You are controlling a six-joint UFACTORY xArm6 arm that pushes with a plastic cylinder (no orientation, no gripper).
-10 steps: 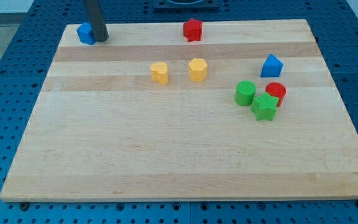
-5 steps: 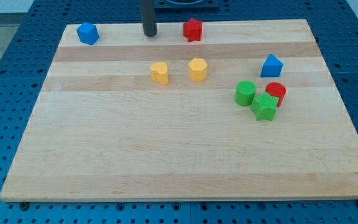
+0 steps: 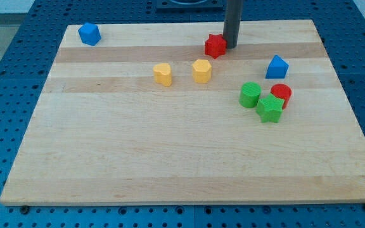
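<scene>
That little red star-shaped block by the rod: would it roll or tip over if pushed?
The red star block probably slides rather than rolls: it looks squat and flat-bottomed. It seems rigid and light. My tip sits against its right side, and its points might make it twist.

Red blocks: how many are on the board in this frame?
2. The red star block sits near the view's top, touching my tip; the red cylinder is at the view's right beside the green blocks. None seem hidden.

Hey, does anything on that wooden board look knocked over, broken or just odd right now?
Nothing stands out. All eight blocks sit flat on the board, none tipped or damaged. My tip rests against the red star block, on the side toward the view's right.
</scene>
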